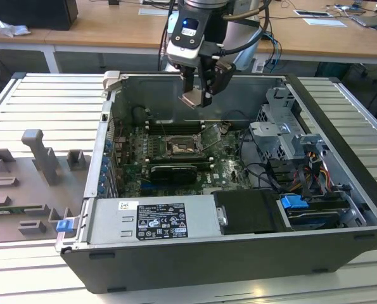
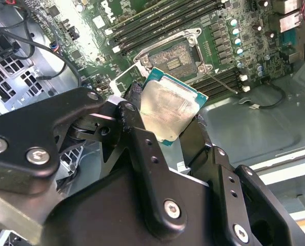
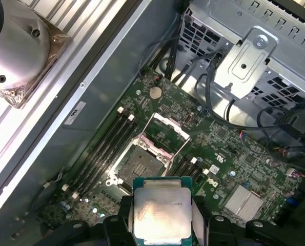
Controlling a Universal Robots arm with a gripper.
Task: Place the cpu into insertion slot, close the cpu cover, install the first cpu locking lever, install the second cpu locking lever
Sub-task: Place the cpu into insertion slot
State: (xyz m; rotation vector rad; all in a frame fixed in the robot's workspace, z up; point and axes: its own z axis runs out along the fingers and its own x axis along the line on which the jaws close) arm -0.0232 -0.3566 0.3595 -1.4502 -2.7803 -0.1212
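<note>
My gripper (image 1: pixel 194 96) hangs above the open computer case, shut on the cpu (image 1: pixel 192 99). In both wrist views the cpu (image 2: pixel 170 110) (image 3: pixel 161 212) shows its pale silver top and green edge, clamped between black fingers (image 2: pixel 134 120). The insertion slot (image 1: pixel 178 147) (image 2: pixel 175 56) (image 3: pixel 139 166) lies bare on the green board, well below the chip, with its dark centre exposed. Beside the slot the cpu cover (image 1: pixel 209 136) (image 3: pixel 166 130) stands tilted up and open.
Long black memory slots (image 3: pixel 108 141) flank the socket. A black graphics card (image 1: pixel 172 172) lies in front of it, then the power supply (image 1: pixel 153 218). A metal drive cage (image 1: pixel 283 136) and cables (image 1: pixel 264 174) fill the exterior view's right. A grey fixture tray (image 1: pixel 30 183) sits outside the case.
</note>
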